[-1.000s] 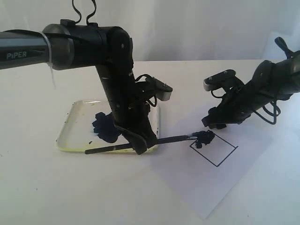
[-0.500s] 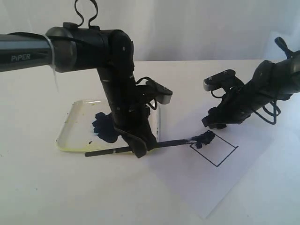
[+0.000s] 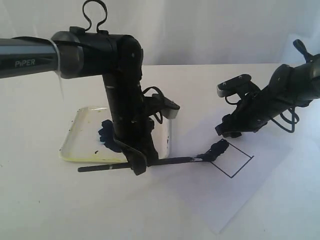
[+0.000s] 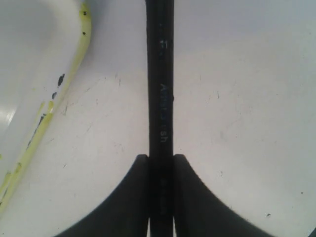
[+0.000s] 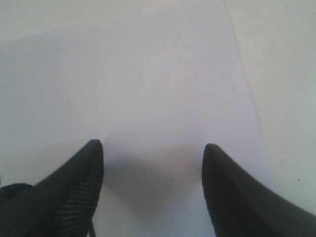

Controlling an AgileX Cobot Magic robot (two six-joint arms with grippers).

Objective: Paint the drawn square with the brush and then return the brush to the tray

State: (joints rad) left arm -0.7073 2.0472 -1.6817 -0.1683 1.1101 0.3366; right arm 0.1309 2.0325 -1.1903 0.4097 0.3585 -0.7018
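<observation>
Left gripper point(image 3: 136, 164) clamped on the brush point(image 3: 175, 160), whose tip is at the left corner of the drawn square point(image 3: 231, 159).
Only the left wrist view shows both jaws pressed flat against the black handle, with the yellow-stained rim of the tray point(image 4: 74, 64) just beside it. The exterior view shows the brush lying low in front of the tray, and a dark smear point(image 3: 218, 148) along the square's far-left edge. Farther right, the right gripper point(image 3: 225, 132) hangs over the paper point(image 5: 173, 74), its jaws wide apart and empty.
</observation>
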